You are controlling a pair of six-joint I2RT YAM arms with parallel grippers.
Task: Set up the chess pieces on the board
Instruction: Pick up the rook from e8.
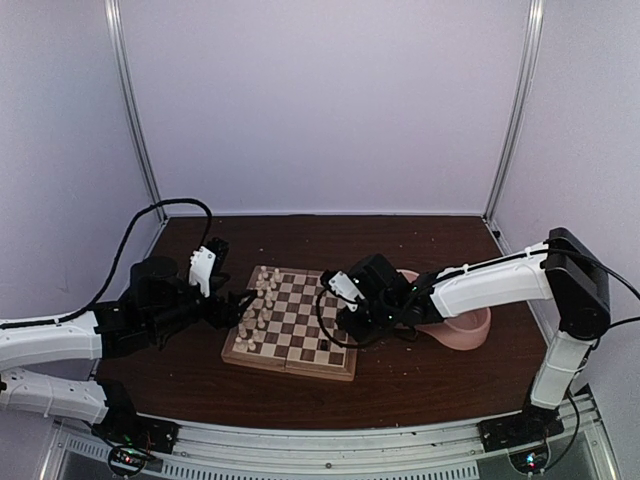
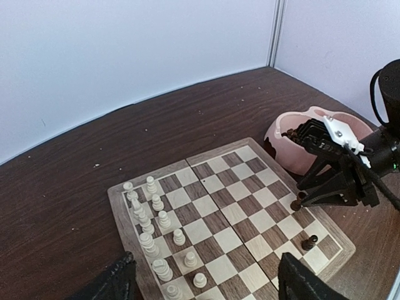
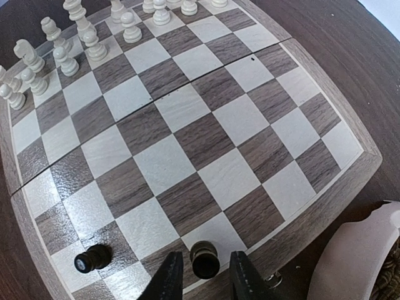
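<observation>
Dark brown chess piece [image 3: 205, 260] at the board's [image 3: 187, 140] rim, between the right end effector's [image 3: 205, 267] slightly spread fingers [image 3: 170, 279]

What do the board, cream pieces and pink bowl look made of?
Board: wood, satin finish; grain streaks show in both square colours.
Cream pieces: probably pale wood, too small to rule out plastic.
Pink bowl: matte plastic or silicone, unclear; even colour, rounded rim.

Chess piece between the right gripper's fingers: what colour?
Dark brown wooden chess piece; clearest in right wrist view.
</observation>
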